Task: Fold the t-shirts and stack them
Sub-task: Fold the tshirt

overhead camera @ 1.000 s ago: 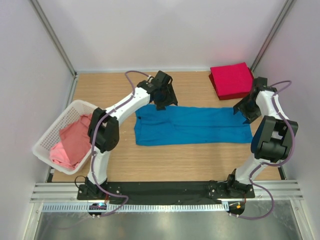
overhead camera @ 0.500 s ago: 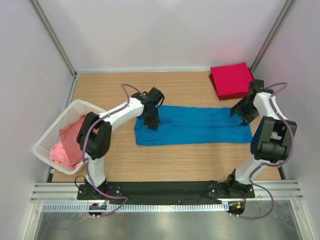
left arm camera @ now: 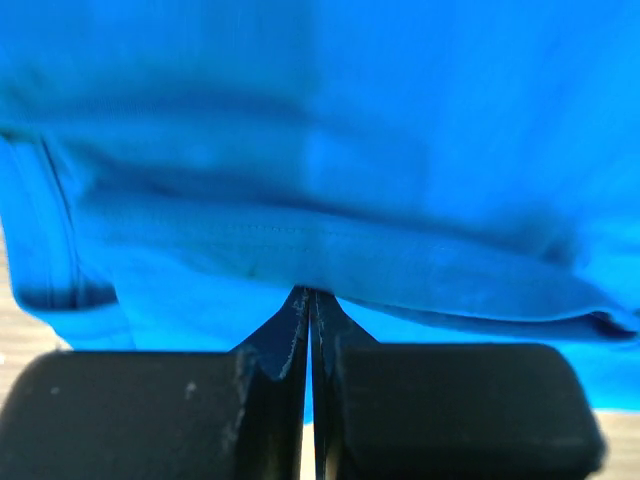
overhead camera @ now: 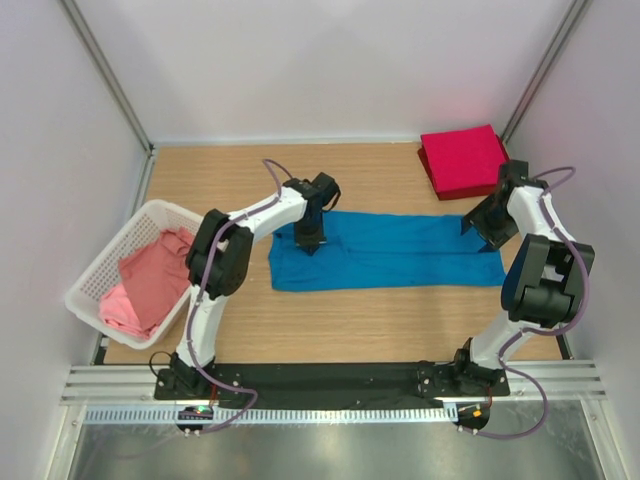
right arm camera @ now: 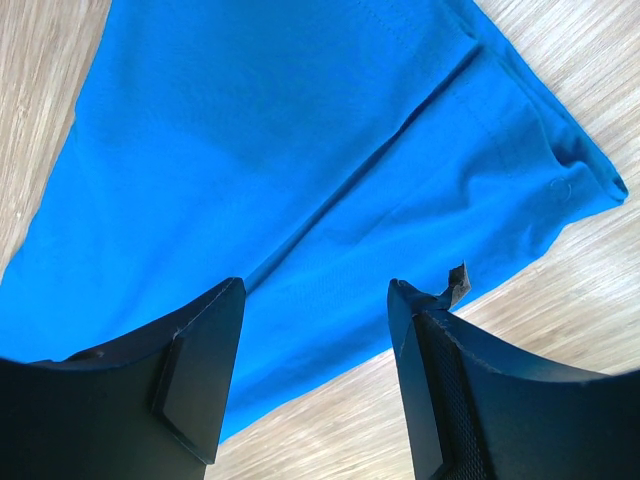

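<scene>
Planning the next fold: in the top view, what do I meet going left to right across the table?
white basket → left hand, closed → blue t-shirt, taken near its left end → right hand, open over the shirt's right end.

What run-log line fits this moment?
left fingers: shut on blue shirt | right fingers: open over it | red shirt: folded | pink shirts: in basket

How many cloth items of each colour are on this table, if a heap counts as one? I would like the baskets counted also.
Blue t-shirt: 1
Red t-shirt: 1
Pink t-shirt heap: 1 (the shirts inside cannot be told apart)
White basket: 1
Total: 4
</scene>
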Tool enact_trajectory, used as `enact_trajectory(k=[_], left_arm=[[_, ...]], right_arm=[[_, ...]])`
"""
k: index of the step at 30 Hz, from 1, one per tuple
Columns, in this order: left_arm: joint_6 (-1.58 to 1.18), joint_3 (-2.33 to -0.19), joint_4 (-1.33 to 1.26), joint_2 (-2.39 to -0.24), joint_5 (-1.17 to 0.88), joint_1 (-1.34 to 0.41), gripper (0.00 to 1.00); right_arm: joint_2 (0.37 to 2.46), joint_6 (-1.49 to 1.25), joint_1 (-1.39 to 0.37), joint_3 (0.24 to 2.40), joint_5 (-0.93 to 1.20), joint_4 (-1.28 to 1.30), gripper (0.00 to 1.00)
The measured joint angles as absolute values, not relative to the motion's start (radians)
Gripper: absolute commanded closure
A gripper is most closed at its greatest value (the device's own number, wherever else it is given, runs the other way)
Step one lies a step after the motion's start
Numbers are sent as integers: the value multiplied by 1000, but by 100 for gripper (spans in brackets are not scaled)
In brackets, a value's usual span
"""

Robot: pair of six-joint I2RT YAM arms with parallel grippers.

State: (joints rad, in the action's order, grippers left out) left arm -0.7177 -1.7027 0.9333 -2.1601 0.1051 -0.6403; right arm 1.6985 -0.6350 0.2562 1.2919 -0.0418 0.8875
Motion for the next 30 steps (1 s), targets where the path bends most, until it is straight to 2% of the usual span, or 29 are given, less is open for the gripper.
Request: enact_trajectory(k=[8, 16, 21, 26, 30], left_arm=[[-666, -1816, 963, -2198, 201, -632, 99], [-623, -1823, 975, -2189, 292, -632, 99], [-614, -1614, 963, -2007, 273, -630, 99], [-580, -1403, 962, -1778, 169, -630, 100], [-550, -1303, 921, -1695, 76, -635, 100]], right_arm=[[1699, -645, 256, 1292, -42, 887, 34], [1643, -660, 234, 1292, -50, 892, 34], [1596, -667, 161, 1264, -45, 891, 34], [1594, -687, 74, 1185, -42, 893, 34], [1594, -691, 63, 1164, -42, 907, 34]])
